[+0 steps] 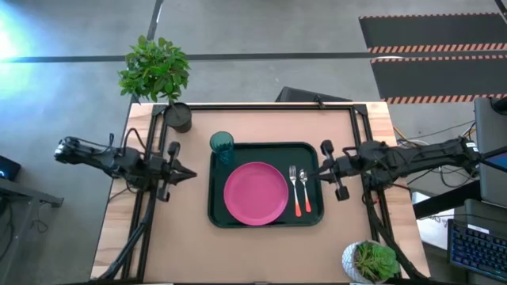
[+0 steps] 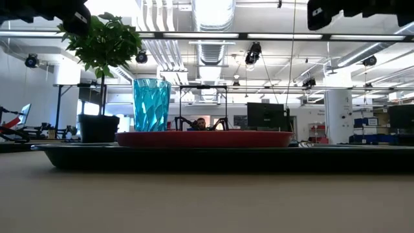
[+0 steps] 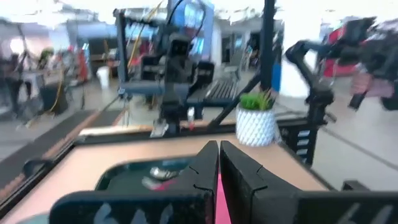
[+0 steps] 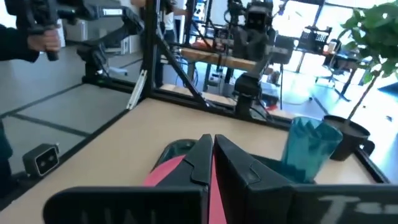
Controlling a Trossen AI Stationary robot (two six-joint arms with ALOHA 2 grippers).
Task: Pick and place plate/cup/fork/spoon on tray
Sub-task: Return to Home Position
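Note:
The dark tray [image 1: 218,215] lies mid-table. On it rest the pink plate [image 1: 255,192], the teal cup [image 1: 222,146] upright at its far left corner, and the fork with orange-red handle [image 1: 306,191] beside the spoon [image 1: 294,189] at its right. My left gripper [image 1: 190,172] is shut and empty, left of the tray and raised above the table. My right gripper [image 1: 321,169] is shut and empty, at the tray's right edge, also raised. In the low view the cup [image 2: 151,104] and plate [image 2: 204,138] sit on the tray [image 2: 213,157].
A dark pot with a leafy plant [image 1: 156,73] stands at the table's far left corner. A white pot with a small plant [image 1: 369,262] stands at the near right corner. Black frame rails [image 1: 261,105] run along the table's far edge and sides.

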